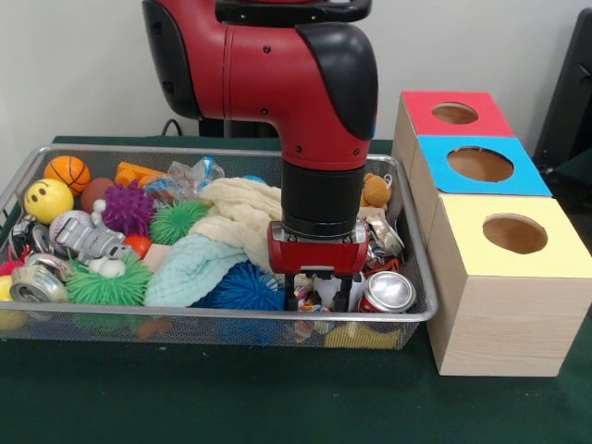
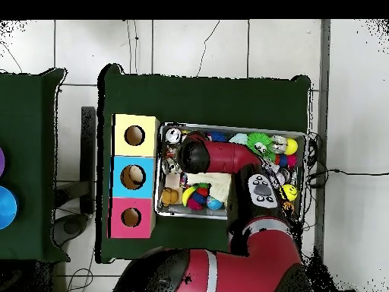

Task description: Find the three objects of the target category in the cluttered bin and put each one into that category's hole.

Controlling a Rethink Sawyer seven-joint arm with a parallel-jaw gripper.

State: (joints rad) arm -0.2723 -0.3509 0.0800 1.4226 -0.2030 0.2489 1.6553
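**Gripper low in the bin, over a patchy bundle**

Gripper (image 1: 317,283) hangs from the red arm (image 1: 314,102) at the bin's (image 1: 222,316) near rim, at about 5 o'clock of the tray in the front view. Its dark fingers (image 1: 290,283) reach down on either side of a small white-and-coloured bundle (image 1: 324,294), but whether they are pressed on it or standing apart I cannot tell.

That bundle shows white cloth with pink and dark patches, mostly hidden behind the gripper and the mesh. It lies between a blue spiky ball (image 1: 245,285) at 9 o'clock and a silver-topped can (image 1: 387,292) at 3 o'clock.

Outside the tray, at 3 o'clock of the gripper, the yellow-faced box (image 1: 511,277) stands with its round hole (image 1: 514,234) open on top. Blue-faced (image 1: 481,165) and red-faced (image 1: 453,113) boxes stand in line behind it.

In the overhead view the arm covers the gripper.
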